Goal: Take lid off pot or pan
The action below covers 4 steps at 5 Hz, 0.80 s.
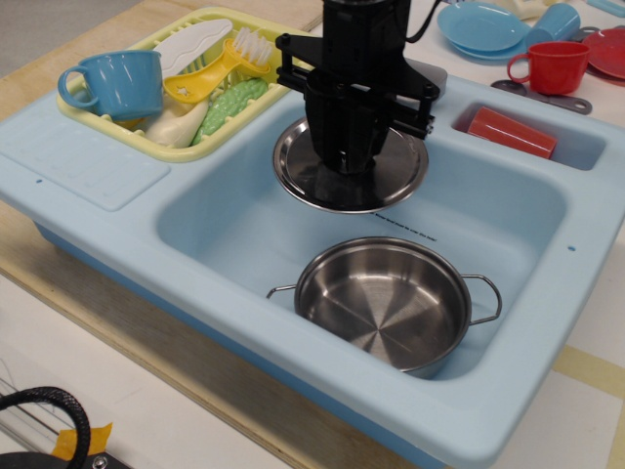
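One pot (386, 303) sits uncovered at the near right of the sink (225, 210), open mouth up, its two wire handles in line left to right. One lid (391, 174) hangs level above the basin behind the pot, clear of it, clamped by the gripper (349, 166); its knob is hidden. Beyond: one yellow basket (283, 44), two blue cups (115, 80), two red cups (552, 65).

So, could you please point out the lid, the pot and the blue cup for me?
lid (400, 176): only camera view, right side of the disc.
pot (386, 303): only camera view, shiny inside bottom.
blue cup (122, 83): only camera view, outer wall.
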Available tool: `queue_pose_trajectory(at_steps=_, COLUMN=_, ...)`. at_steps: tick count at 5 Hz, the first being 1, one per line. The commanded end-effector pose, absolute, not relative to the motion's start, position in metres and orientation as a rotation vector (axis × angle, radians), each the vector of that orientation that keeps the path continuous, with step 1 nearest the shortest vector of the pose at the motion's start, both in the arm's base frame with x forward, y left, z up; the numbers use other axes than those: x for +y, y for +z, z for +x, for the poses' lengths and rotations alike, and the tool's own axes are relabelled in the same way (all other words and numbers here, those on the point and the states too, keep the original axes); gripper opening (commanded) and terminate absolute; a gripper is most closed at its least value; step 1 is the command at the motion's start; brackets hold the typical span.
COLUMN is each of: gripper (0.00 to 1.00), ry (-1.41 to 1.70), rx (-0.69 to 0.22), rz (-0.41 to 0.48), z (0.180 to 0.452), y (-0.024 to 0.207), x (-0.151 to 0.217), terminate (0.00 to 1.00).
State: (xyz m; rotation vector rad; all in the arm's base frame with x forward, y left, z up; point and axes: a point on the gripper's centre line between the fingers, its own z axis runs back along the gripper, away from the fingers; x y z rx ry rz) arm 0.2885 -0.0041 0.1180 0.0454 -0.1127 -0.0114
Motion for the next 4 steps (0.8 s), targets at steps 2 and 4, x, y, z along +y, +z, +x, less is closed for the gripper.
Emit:
queue_pose_trajectory(at_steps=2, gripper=1.0, ry=0.009, rx=-0.14, rz=0.011, z=0.2914, y=0.1035, x=0.0127, terminate=0.0)
queue_pose_trajectory(at_steps=4, gripper=1.0, ry=0.009, rx=-0.14, rz=0.011, z=0.2914, y=0.1035, x=0.0127, terminate=1.0)
